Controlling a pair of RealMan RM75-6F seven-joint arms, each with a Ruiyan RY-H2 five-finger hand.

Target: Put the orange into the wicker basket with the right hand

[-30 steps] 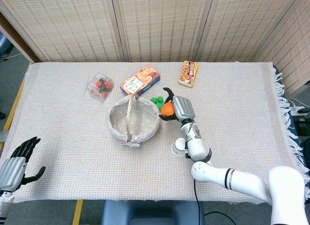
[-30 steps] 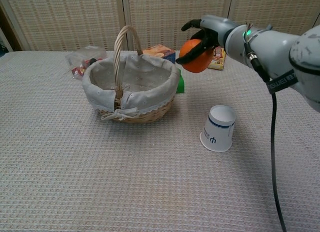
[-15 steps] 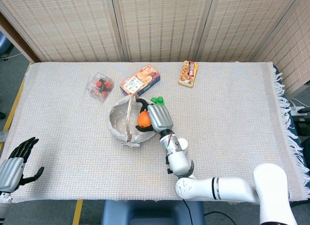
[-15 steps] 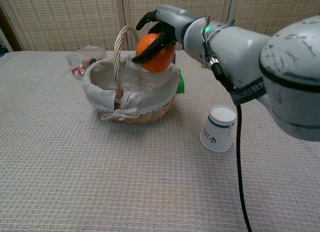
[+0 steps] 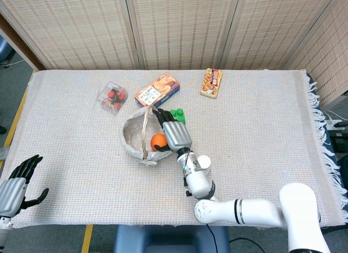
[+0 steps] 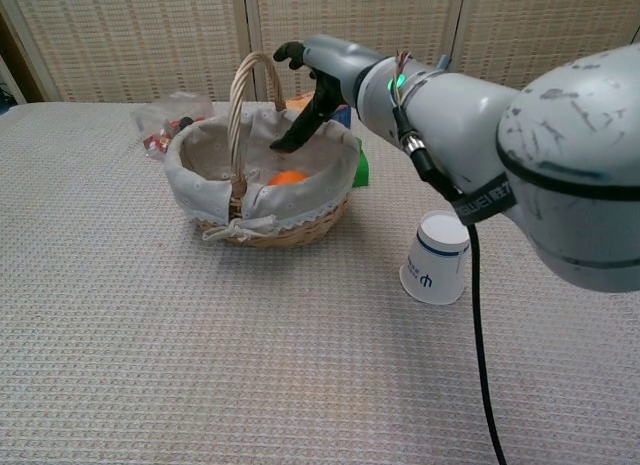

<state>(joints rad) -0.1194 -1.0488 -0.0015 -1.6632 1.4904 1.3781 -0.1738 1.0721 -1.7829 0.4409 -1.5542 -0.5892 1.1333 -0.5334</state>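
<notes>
- The right hand (image 6: 322,80) hangs over the basket (image 6: 262,220), fingers (image 6: 300,133) spread apart and pointing nearly level across it, holding nothing.
- The orange (image 6: 289,177) lies inside the basket just below those fingers, apart from them, on the cloth lining beside the handle (image 6: 238,115).
- A green thing (image 5: 176,114) sits just behind the hand, against the basket's far side.
- A paper cup (image 6: 437,256) lies near the hand's forearm, on the table (image 6: 200,365).
- Farther beyond the hand are an orange box (image 5: 157,89), a snack pack (image 5: 211,82) and a clear tub (image 5: 111,97).
- The left hand (image 5: 13,190) rests well away at the table's near corner, fingers apart and empty.
</notes>
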